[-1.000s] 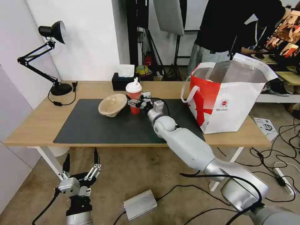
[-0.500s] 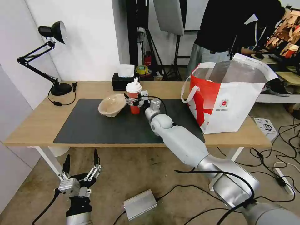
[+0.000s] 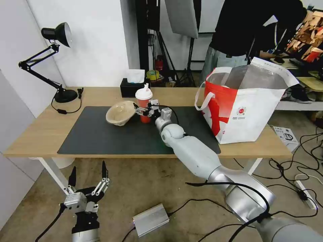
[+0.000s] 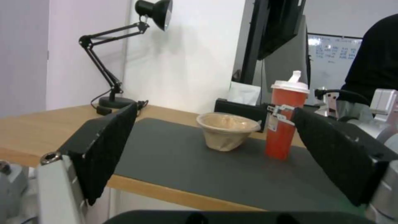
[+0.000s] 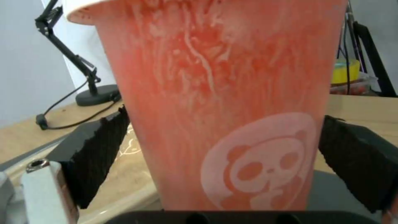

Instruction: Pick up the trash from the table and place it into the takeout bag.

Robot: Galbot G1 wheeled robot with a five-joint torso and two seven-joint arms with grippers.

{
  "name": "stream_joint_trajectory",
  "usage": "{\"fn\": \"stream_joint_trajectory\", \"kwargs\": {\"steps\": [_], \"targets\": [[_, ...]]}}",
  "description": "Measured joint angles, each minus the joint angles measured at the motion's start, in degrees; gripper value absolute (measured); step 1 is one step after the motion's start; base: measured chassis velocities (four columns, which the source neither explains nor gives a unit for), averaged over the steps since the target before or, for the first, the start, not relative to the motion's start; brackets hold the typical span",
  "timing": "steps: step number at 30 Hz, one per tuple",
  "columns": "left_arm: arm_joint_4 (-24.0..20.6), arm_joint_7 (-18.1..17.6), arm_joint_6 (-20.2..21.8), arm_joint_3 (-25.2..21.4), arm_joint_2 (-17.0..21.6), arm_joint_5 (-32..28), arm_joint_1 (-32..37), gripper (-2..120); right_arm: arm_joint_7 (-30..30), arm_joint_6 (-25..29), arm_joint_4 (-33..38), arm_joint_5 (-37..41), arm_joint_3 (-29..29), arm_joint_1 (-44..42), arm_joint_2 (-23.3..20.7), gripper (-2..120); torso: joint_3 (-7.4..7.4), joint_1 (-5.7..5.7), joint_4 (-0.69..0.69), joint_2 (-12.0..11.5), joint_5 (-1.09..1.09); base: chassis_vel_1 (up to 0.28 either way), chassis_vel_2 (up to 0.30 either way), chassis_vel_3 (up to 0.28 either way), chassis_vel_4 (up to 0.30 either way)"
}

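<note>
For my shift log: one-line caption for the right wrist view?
Right gripper straddles the red drink cup, fingers flanking its sides over the table.

**A light-wood table under a dark mat**

The table (image 3: pixel 37 134) is a long light-wood top on white legs, with a dark grey mat (image 3: pixel 101 134) covering its middle. On the mat, the red drink cup (image 3: pixel 144 104) stands upright between the fingers of the right gripper (image 3: pixel 144 111). The beige bowl (image 3: pixel 120 113) sits upright just left of the cup. Behind the cup, on bare wood, is a black tissue box (image 3: pixel 129 88). The takeout bag (image 3: pixel 245 107) stands on the arm's other side, and a desk lamp (image 3: pixel 64 94) at the far corner.
</note>
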Motion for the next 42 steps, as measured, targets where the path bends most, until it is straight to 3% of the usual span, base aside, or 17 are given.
{"fn": "stream_joint_trajectory", "kwargs": {"steps": [9,13,27,32,42], "targets": [[-0.1,0.0,-0.1,0.0,0.0,0.0,0.1,100,-0.3,0.2,-0.1,-0.1,0.1,-0.1,0.3,84,0.0,0.0,0.0,0.0,0.0,0.0,0.0,0.0,0.0],[-0.1,0.0,-0.2,0.0,0.0,0.0,0.3,100,-0.3,0.3,0.2,-0.2,0.1,-0.7,0.4,59,0.0,0.0,0.0,0.0,0.0,0.0,0.0,0.0,0.0],[0.1,0.0,-0.3,0.4,-0.1,0.3,0.4,100,0.1,0.4,3.6,-0.2,0.3,-2.4,-1.7,14,0.0,0.0,0.0,0.0,0.0,0.0,0.0,0.0,0.0],[0.1,-0.1,-0.3,0.4,-0.1,0.4,0.4,100,1.3,0.3,8.2,-0.1,-0.2,-2.8,-3.9,6,0.0,0.0,0.0,0.0,0.0,0.0,0.0,0.0,0.0],[-0.2,-0.1,-0.3,0.4,0.0,0.4,0.2,100,3.2,-0.2,13.8,1.0,0.0,-2.7,-8.3,6,0.0,0.0,0.0,0.0,0.01,0.0,0.0,0.0,0.0]]}}
